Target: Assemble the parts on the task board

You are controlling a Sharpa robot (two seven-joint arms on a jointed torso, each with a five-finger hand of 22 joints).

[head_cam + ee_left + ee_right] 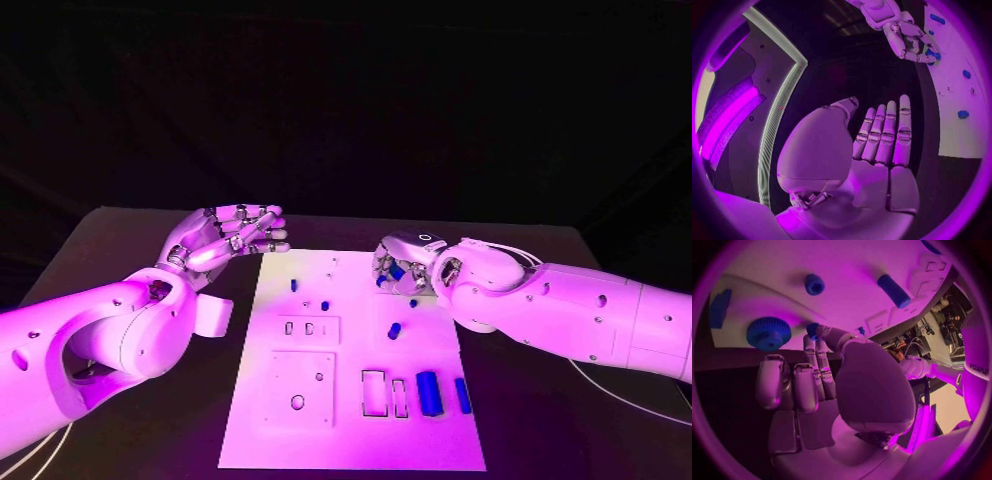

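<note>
Your left hand [224, 238] hangs over the dark surface [130, 240], just off the board's [361, 440] far left corner. Its palm is turned sideways, toward you, and its fingers [891, 131] lie straight, side by side, with nothing in them.

Your right hand [407, 262] sits over the far right part of the board, fingers curled down toward it. From the right wrist you can see the fingertips [814, 331] closed round a small blue part [812, 328]; the thumb and one finger meet on it, while the other fingers lie close together, bent in beside them. From the head camera a bit of blue shows inside the curled fingers (the grip itself is hidden from that side).

Close to that hand, on the board, lie a toothed blue wheel [768, 333], a small blue knob [814, 284] and a blue cylinder [893, 290].

Nearer to you than the right hand, toward the board's near edge, a larger blue bar [428, 392] and a thin blue strip [462, 394] lie side by side, just beside two upright slots [374, 391]. Between your two hands, a few small blue pegs [325, 305] are dotted over the middle of the board.
</note>
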